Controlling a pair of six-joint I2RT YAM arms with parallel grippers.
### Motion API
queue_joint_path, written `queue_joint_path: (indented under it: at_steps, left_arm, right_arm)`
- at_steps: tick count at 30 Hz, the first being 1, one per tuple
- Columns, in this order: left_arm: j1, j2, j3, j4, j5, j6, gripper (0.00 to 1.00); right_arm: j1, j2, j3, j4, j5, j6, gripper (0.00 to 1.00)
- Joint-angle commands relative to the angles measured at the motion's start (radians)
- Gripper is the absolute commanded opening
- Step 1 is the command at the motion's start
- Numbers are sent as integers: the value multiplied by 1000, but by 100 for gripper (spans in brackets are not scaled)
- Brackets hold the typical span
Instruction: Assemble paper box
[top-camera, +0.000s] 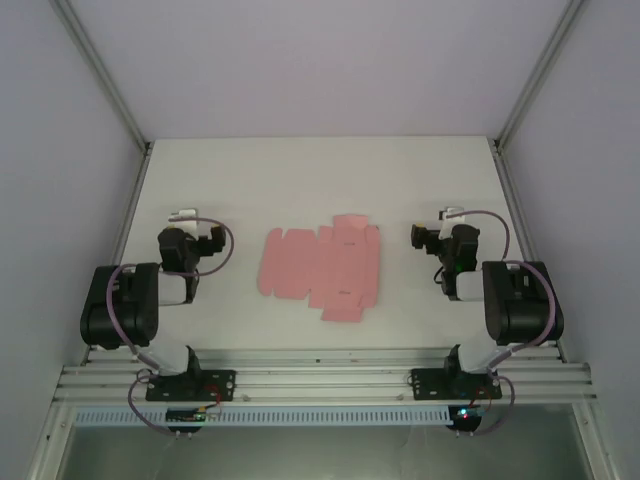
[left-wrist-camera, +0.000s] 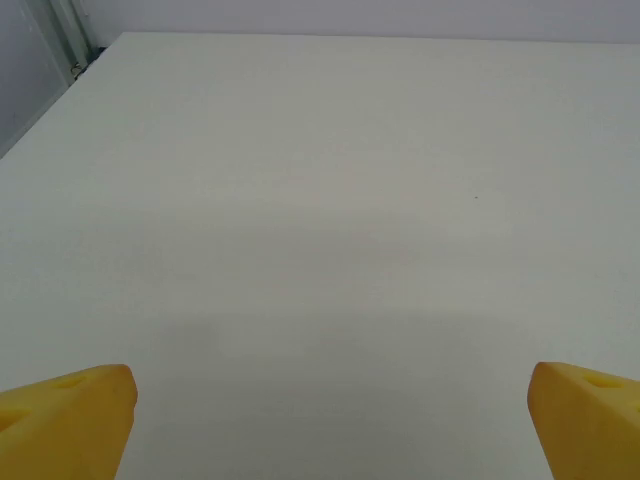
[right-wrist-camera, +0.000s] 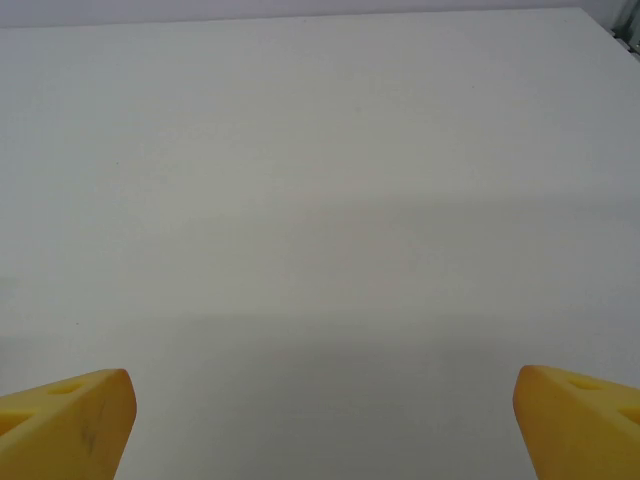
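Paper box flat, unfolded, frame centre on counter; left fingers and right fingers spread wide, empty, flanking it, likely staged for first fold.

Through the left wrist camera, the left gripper has its two yellow fingers cut off by the bottom edge and the corners, so just the tips are in frame, set wide apart. The right gripper is clipped the same way, its fingers running out at the bottom. From above, the paper box is small and soft, and I cannot make out its fold lines or count its flaps. The table loses its near edge under the rail, and the left arm and right arm cover the surface beneath them.
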Motion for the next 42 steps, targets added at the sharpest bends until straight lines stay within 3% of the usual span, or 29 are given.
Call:
queue_joint_path:
  at_steps: [1,26,31,34,37,42]
  left_arm:
    - [0,-25,-4,-7,17,22,100]
    - [0,-27,-3,-3,16,20,100]
    - [-1,-102,22,-121,10,17,100]
    - [-1,-158,45,-221,7,4,100]
    - [-17,-253,117,-450,33,-68,100]
    - [-122,-397,192,-708,76,-160,99]
  right_arm:
    - [6,-22,-10,-23,16,22,99]
    - [-2,-24,-13,-19,-5,24,99]
    - [-2,-76,-13,-56,32,34,99]
    - [4,-171,32,-194,73,14,99]
    - [54,-280,99,-396,116,3,99]
    - [205,-395,285,-861,65,152,99]
